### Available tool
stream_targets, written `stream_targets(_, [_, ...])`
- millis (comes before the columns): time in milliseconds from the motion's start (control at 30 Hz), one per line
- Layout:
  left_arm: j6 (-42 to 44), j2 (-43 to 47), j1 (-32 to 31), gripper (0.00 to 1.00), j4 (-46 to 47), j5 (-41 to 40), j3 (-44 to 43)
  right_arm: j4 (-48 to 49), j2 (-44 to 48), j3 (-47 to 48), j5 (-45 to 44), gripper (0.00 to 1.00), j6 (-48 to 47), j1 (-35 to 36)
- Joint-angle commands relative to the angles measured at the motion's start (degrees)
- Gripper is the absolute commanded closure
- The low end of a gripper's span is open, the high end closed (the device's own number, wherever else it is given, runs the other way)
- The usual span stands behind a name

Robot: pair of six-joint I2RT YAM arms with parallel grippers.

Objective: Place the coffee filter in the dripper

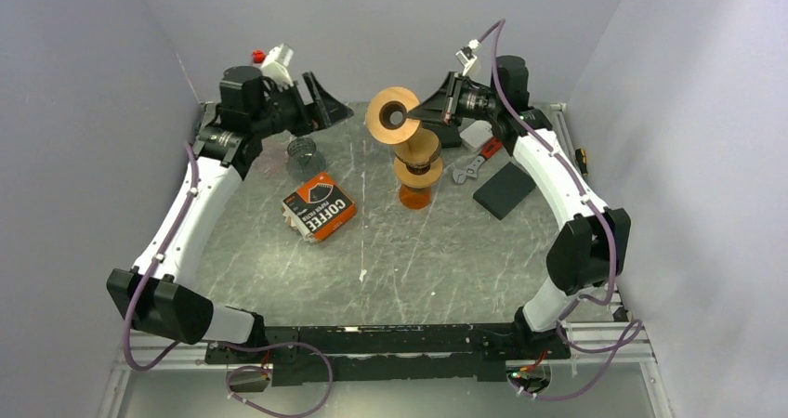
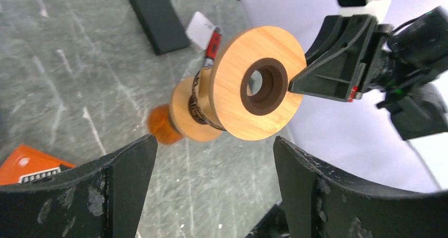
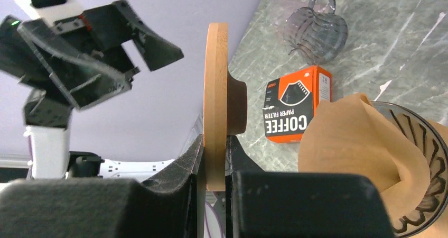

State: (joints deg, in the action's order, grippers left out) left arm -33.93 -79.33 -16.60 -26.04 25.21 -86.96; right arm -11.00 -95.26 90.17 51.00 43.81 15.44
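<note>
Grey marbled table point(image 1: 446, 251) spreads between pale lilac walls point(image 1: 84, 111). Above it the left gripper point(image 2: 214, 153) hangs with jaws wide apart, empty, facing a wooden ring point(image 3: 215, 79). The right gripper point(image 3: 215, 148) is clamped on that ring's rim, holding it on edge. An orange coffee-filter box point(image 1: 319, 206) lies flat. Just beside the ring, the ribbed glass dripper point(image 3: 422, 158) holds the brown paper filter point(image 3: 354, 137).

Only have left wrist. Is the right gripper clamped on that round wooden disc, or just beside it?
Observer: Clamped. Right wrist shows the right gripper pinching the round wooden disc by its rim.
Operator: Filter in the dripper?
Observer: Yes, the brown paper filter sits in the ribbed glass dripper, one edge above its rim.
Operator: Anything my view misses on the left?
Observer: Top view: a clear ribbed glass cup with a handle on the table, far left.
</note>
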Motion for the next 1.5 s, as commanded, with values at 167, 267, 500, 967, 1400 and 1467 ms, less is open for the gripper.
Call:
stream_targets(167, [-28.08,0.1,9.73,0.23,41.58,32.79,15.85,17.76,4.81,-3.75,8.73,1.0,9.57,0.17])
stream_targets(267, [-30.14,0.29,10.18,0.26,45.42,33.77,18.36,20.55,3.87,-3.42,10.27,1.0,11.52,0.98])
stream_targets(500, [-31.83,0.44,9.64,0.31,47.26,35.35,20.35,24.65,2.0,-3.09,10.42,1.0,14.47,3.28])
stream_targets(967, [-31.99,-0.15,7.62,0.93,49.29,34.32,21.27,25.25,0.04,-3.48,8.88,1.0,14.99,5.3])
stream_targets(1400, [-23.4,1.3,7.87,1.0,40.09,30.28,22.64,6.08,4.65,-2.49,-2.19,0.14,-1.07,3.46])
stream_targets(1467, [-21.87,1.15,8.13,1.0,38.55,29.82,22.7,3.44,6.09,-2.71,-4.83,0.08,-3.59,2.92])
